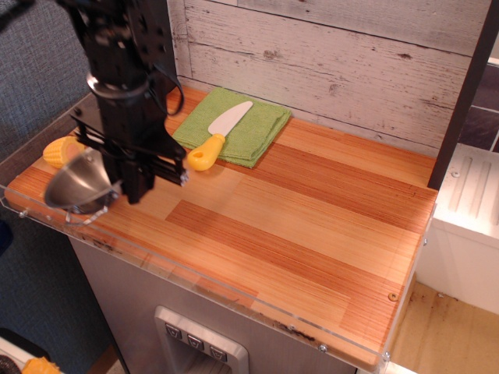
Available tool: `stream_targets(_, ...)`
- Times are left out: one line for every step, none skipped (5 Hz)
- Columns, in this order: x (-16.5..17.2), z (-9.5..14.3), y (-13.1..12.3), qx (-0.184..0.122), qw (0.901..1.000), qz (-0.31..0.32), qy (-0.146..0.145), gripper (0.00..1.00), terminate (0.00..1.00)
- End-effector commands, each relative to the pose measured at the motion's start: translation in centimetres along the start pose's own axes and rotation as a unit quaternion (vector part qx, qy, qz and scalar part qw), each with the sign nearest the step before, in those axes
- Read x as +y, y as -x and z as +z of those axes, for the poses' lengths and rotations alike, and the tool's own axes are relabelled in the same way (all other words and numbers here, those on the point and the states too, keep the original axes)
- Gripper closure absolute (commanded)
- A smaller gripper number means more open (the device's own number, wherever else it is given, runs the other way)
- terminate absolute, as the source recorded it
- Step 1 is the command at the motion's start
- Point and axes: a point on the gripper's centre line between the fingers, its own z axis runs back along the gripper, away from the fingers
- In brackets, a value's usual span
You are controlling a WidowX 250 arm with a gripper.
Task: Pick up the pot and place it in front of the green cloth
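Note:
The shiny steel pot (78, 184) hangs tilted in my gripper (117, 187), held by its rim just above the front left corner of the wooden counter. A wire loop handle shows at its lower edge. My gripper is shut on the pot's rim, and the black arm comes down from the upper left. The green cloth (249, 128) lies flat at the back of the counter near the wall, to the right of and behind the pot. A toy knife (217, 135) with a yellow handle and white blade lies on the cloth.
A yellow corn piece (61, 149) sits at the left edge, partly hidden behind the pot and gripper. A clear plastic lip (234, 292) runs along the counter's front edge. A dark post (460, 101) stands at the right. The plank wall backs the counter.

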Motion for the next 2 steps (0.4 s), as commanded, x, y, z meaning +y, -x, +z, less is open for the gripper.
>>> stream_targets(-1.2,-0.9,-1.9,-0.004,1.0000,-0.002,0.001,1.00,0.00)
stream_targets(-1.1,-2.0,-2.0,0.014,0.9999,-0.001,-0.001,1.00,0.00)
